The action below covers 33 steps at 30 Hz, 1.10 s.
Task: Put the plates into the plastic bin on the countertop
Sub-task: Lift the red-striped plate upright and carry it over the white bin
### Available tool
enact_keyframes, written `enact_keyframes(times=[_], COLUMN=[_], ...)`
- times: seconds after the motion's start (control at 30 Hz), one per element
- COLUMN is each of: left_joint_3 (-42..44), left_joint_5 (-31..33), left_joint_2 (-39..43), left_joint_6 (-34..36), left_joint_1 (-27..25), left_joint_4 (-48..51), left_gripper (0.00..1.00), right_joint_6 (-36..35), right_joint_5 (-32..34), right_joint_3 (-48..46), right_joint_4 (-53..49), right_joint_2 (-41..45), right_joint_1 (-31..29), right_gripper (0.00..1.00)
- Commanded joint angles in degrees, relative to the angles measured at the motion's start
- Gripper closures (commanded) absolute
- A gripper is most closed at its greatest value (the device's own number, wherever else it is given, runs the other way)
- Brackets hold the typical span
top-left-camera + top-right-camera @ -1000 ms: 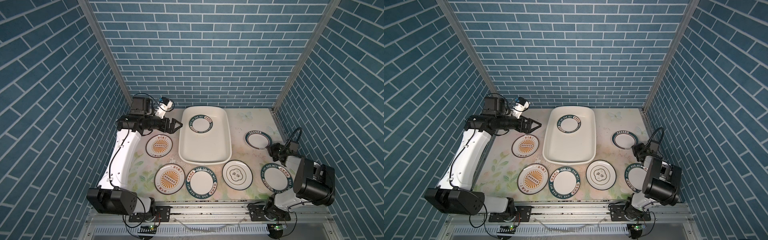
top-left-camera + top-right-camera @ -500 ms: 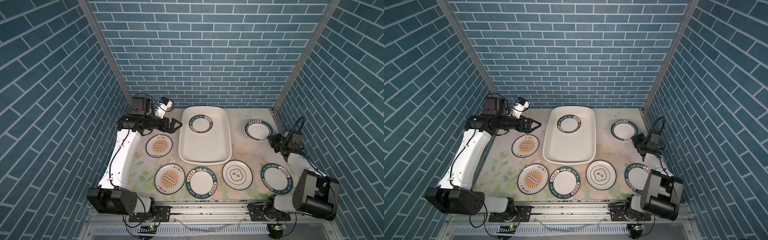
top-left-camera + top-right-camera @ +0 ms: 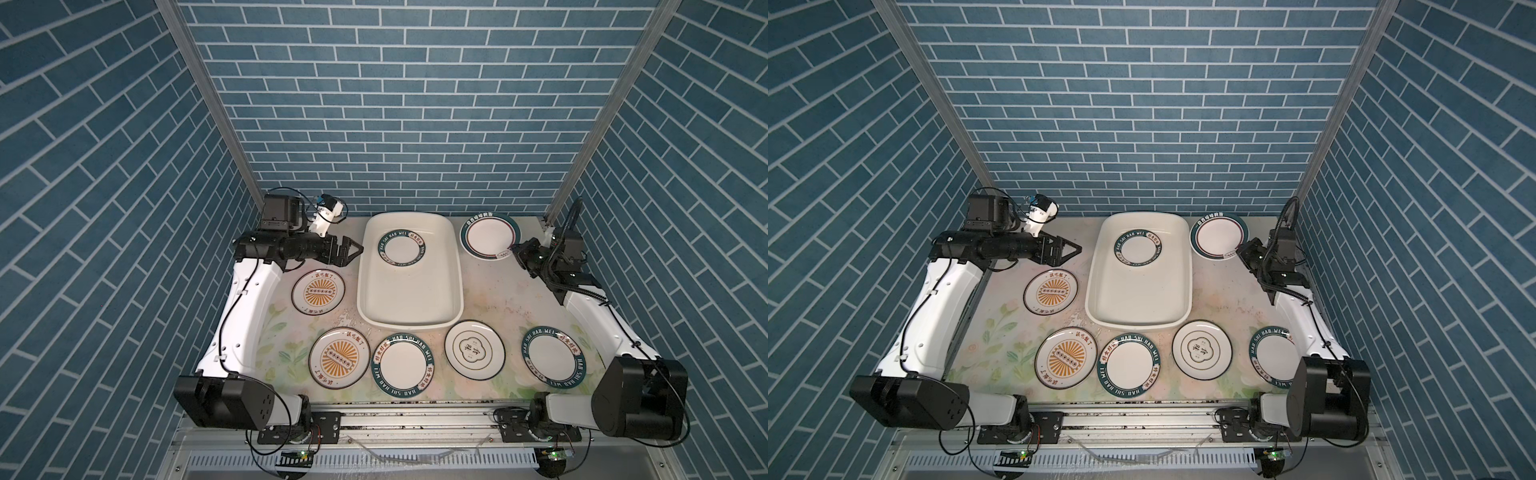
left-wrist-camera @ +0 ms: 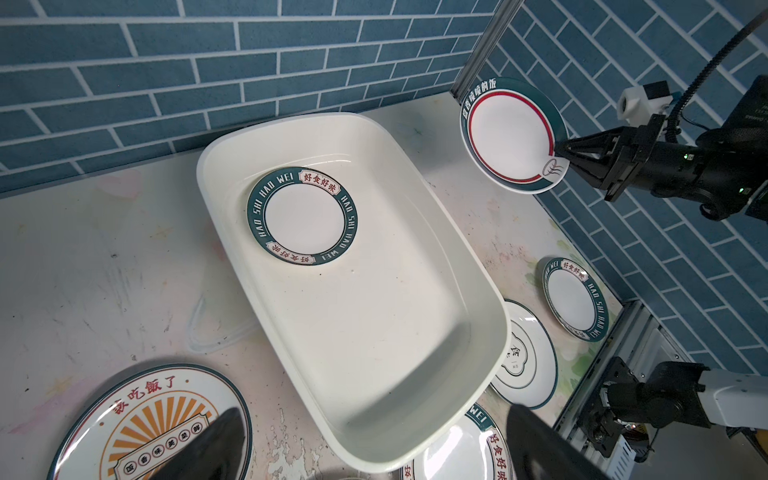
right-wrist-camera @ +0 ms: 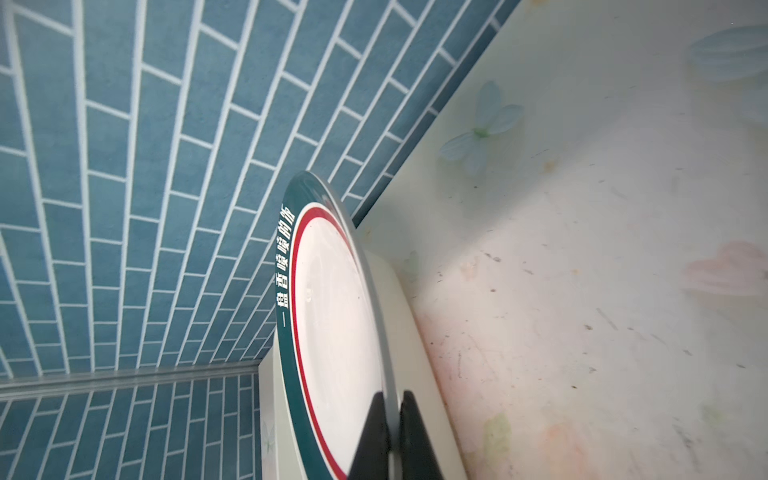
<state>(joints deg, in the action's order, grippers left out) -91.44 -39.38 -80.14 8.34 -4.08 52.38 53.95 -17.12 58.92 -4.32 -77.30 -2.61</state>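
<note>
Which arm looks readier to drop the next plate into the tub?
Right. The right gripper is shut on the red-ringed plate, lifted beside the plastic bin; the left gripper hangs open and empty.

Bin (image 3: 409, 309) mid-counter (image 3: 494, 291), toward back wall. Bin plate (image 3: 402, 248) lying in bin's back half. Left plate (image 3: 318, 291) flat on counter, just left of bin; left gripper (image 3: 356, 251) behind it, above counter, near bin's left rim. Front row before bin, left to right: front plate one (image 3: 339, 358), front plate two (image 3: 402, 365), front plate three (image 3: 474, 350), front plate four (image 3: 553, 359). Held plate (image 3: 489, 236) right of bin's back corner, off counter, tilted, edge in right gripper (image 3: 514, 250)
</note>
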Motion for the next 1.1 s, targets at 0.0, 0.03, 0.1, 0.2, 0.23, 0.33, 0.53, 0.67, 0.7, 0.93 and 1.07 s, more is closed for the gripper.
enact_keyframes(times=[0.0,0.03,0.1,0.2,0.23,0.33,0.53,0.67,0.7,0.93,1.07], left_joint_3=[-0.1,-0.2,-0.5,-0.7,-0.8,-0.4,0.0,0.5,0.6,0.1,0.3], left_joint_5=[0.4,0.4,0.4,0.3,0.3,0.2,0.1,-0.1,-0.3,-1.3,-1.4], left_joint_2=[1.3,1.4,1.3,1.3,1.3,1.3,2.3,3.1,3.1,2.9,3.1], left_joint_6=[-0.3,-0.3,-0.4,-0.7,-0.7,-1.0,-1.2,-1.2,-1.2,-1.8,-1.7], left_joint_1=[0.5,0.5,0.6,0.6,0.6,0.6,0.6,0.6,0.6,0.6,0.6], left_joint_4=[-0.3,-0.3,-0.2,-0.3,-0.3,-0.4,-0.7,-0.9,-1.0,-1.1,-1.1], left_gripper=[0.01,0.0,0.01,0.01,0.0,0.0,0.0,0.0,0.0,0.01,0.0], right_joint_6=[-0.5,-0.5,-0.5,-0.5,-0.6,-0.5,0.6,1.3,1.4,2.7,4.0], right_joint_5=[2.1,2.5,3.1,3.6,3.7,4.0,3.4,3.3,3.5,3.6,5.0], right_joint_3=[4.3,5.7,8.6,12.4,13.6,17.5,25.5,30.4,31.2,34.1,33.9], right_joint_4=[0.9,0.9,0.8,0.9,1.0,1.3,2.5,2.6,2.6,3.4,3.7], right_joint_2=[-3.0,-4.0,-6.5,-10.6,-12.0,-16.7,-26.8,-32.5,-33.4,-38.5,-40.2], right_joint_1=[-4.0,-5.5,-8.5,-12.6,-13.8,-17.1,-22.0,-23.9,-24.2,-25.0,-25.2], right_gripper=[1.0,1.0,1.0,1.0,1.0,1.0,1.0,1.0,1.0,1.0,1.0])
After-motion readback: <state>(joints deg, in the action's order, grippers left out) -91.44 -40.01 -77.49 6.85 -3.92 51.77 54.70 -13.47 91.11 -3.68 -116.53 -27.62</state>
